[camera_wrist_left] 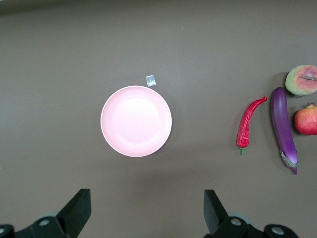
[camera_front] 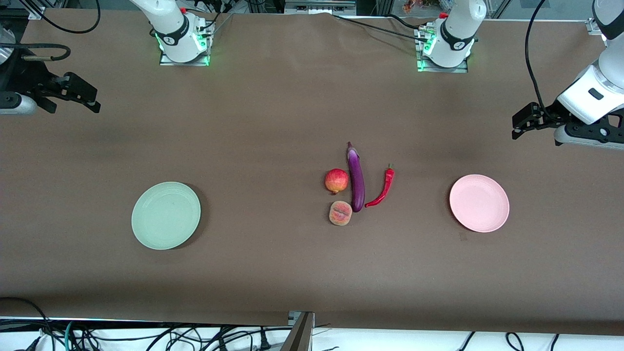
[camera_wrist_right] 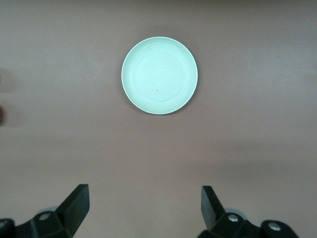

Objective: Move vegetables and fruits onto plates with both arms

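The purple eggplant lies mid-table, with the red pomegranate and the peach beside it toward the right arm's end. The red chili lies beside it toward the left arm's end. The pink plate and the green plate are empty. My left gripper is open and empty over bare table at the left arm's end. Its wrist view shows its own jaws, the pink plate, chili, eggplant, peach and pomegranate. My right gripper is open and empty over bare table at its end. Its view shows its jaws and the green plate.
A brown cover spans the table. The arm bases stand along its edge farthest from the front camera. A small scrap of tape lies beside the pink plate. Cables hang past the nearest edge.
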Tool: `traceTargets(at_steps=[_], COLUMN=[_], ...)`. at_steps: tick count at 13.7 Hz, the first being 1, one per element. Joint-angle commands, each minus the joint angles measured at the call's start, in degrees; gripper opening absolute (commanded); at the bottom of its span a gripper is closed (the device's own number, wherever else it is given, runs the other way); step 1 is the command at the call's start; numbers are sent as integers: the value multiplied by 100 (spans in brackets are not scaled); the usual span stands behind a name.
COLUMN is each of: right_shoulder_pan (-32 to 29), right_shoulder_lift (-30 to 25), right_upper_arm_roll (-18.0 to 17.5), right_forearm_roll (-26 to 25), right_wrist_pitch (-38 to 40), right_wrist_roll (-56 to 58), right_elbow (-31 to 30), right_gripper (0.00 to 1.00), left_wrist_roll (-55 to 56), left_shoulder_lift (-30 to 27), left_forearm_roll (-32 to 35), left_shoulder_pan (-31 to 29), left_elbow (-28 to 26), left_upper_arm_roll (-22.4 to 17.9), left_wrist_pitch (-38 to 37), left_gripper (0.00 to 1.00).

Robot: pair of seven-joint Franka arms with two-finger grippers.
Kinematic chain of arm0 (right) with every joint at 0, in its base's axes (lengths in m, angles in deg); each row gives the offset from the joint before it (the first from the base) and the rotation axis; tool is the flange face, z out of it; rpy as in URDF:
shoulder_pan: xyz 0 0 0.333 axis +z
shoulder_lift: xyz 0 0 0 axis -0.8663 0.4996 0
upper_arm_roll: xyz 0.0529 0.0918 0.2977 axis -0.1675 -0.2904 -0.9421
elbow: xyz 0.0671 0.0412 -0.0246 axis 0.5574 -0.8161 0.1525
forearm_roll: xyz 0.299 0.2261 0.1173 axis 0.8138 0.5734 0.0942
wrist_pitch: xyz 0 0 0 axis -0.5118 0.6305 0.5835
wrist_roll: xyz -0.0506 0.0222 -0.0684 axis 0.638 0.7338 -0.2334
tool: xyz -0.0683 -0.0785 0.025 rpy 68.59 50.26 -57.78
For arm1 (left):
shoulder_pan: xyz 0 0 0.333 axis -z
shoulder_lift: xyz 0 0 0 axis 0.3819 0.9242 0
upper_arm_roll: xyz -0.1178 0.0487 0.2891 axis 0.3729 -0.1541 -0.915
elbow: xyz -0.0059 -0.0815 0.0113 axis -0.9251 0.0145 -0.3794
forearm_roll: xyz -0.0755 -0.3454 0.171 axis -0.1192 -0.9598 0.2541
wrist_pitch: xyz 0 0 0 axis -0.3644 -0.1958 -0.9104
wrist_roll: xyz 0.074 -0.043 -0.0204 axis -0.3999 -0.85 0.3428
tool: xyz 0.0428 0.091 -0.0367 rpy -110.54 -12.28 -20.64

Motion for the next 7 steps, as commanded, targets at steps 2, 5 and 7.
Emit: traceTargets(at_steps=[2, 5, 7], right_shoulder_pan=[-12, 6, 15], right_shoulder_lift=[-3, 6, -3], right_upper_arm_roll=[2, -33, -51], right_forearm_roll=[7, 16, 25], right_wrist_pitch=[114, 105, 114], right_wrist_roll=[84, 15, -30], right_elbow=[107, 107, 98], right_gripper=[100, 100, 100], left_wrist_roll=[-50, -50, -59], left_shoulder_lift=[89, 89, 98], left_forearm_roll=[134, 134, 125], left_shoulder_pan=[-23, -14, -14], left_elbow=[184, 184, 184], left_upper_arm_roll=[21, 21, 30], left_wrist_pitch=[-69, -69, -69], left_gripper=[100, 100, 100])
